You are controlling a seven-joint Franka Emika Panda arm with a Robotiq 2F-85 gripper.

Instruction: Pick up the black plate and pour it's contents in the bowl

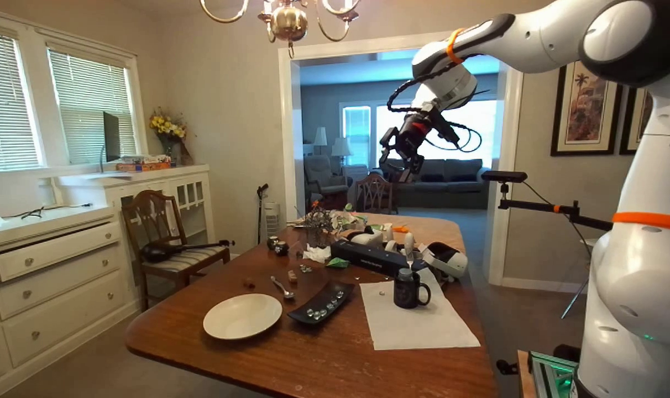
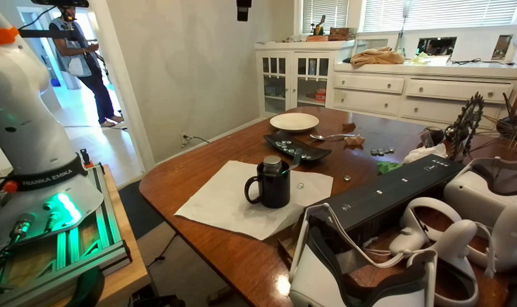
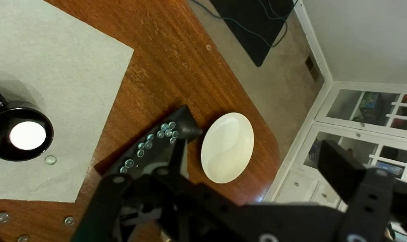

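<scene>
Seeing glassy beads (image 3: 148,144) in the black plate (image 3: 160,149), on the table (image 3: 176,74) beside the bowl (image 3: 227,148); spotting fork (image 2: 297,158) and jar (image 2: 272,161) in the mug (image 2: 277,192). Finding the gripper (image 3: 254,153) with fingers (image 3: 344,171) wide (hanging high). Catching a person (image 2: 77,57) in an exterior view only.

Crowded wooden tabletop (image 1: 324,356) here: black plate (image 1: 319,300) lying between white bowl (image 1: 242,316) and white paper sheet (image 1: 415,327), 1 spoon (image 1: 282,288) near the bowl, and there's a long dark box (image 1: 368,258) near the sheet!
</scene>
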